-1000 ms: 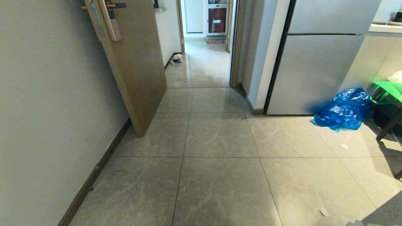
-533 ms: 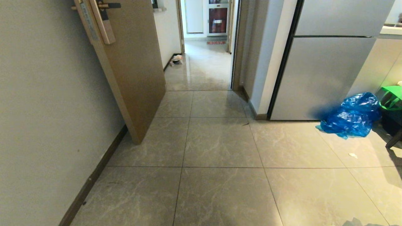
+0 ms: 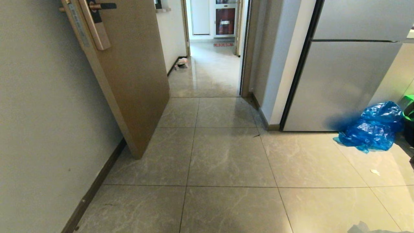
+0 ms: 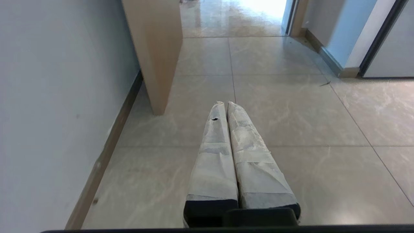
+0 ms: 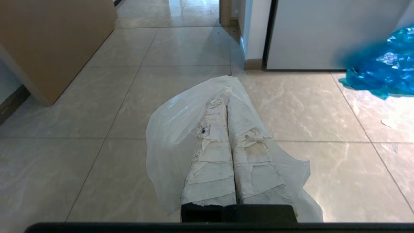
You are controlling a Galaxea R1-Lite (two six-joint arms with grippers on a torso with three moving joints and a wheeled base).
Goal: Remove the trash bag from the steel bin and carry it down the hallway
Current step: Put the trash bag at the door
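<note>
Head view: open door point(image 3: 129, 74) narrows hallway point(image 3: 207, 71); blue bag point(image 3: 372, 127) right.

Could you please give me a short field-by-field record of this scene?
right gripper: shut on the trash bag, white plastic draped around its fingers
left gripper: shut, holding nothing
hallway: straight ahead, past the open door
blue bag: on the floor by the fridge
steel bin: not in view

I can't read any words or numbers here. The red mat point(image 3: 223, 44) far down the hallway point(image 3: 207, 74) may have marks on it, too small to read.
</note>
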